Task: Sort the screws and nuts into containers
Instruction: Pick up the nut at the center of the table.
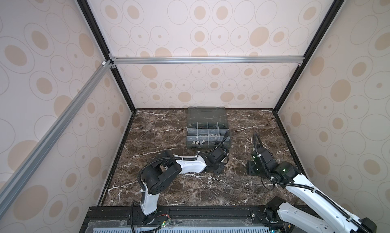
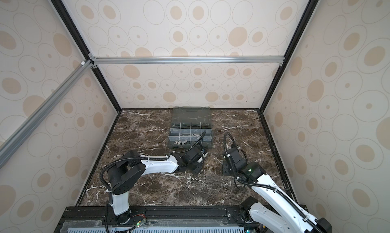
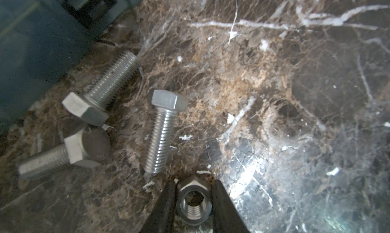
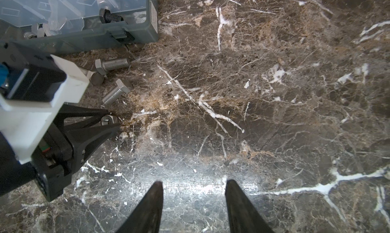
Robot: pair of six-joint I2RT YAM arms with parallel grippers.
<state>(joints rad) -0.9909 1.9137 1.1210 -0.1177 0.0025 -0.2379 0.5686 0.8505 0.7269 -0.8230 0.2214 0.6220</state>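
My left gripper (image 3: 194, 181) is shut on a silver nut (image 3: 194, 202), low over the marble, with a dark finger on each side of it. The right wrist view shows the same grip, the nut (image 4: 107, 120) between the left gripper's (image 4: 114, 120) tips. Three silver screws lie just beyond it: one (image 3: 162, 132) nearest, one (image 3: 101, 88) by the box, one (image 3: 63, 153) beside them. The grey organiser box (image 1: 207, 148) stands open behind them, and its containers hold silver pieces (image 1: 197, 142) and a black screw (image 4: 110, 16). My right gripper (image 4: 194, 183) is open and empty over bare marble.
The box lid (image 1: 206, 114) lies flat toward the back wall. Patterned walls with black frame posts enclose the marble table (image 1: 168, 189) on three sides. The left arm (image 1: 190, 165) stretches across the middle, and the right arm (image 1: 280, 172) stands to its right.
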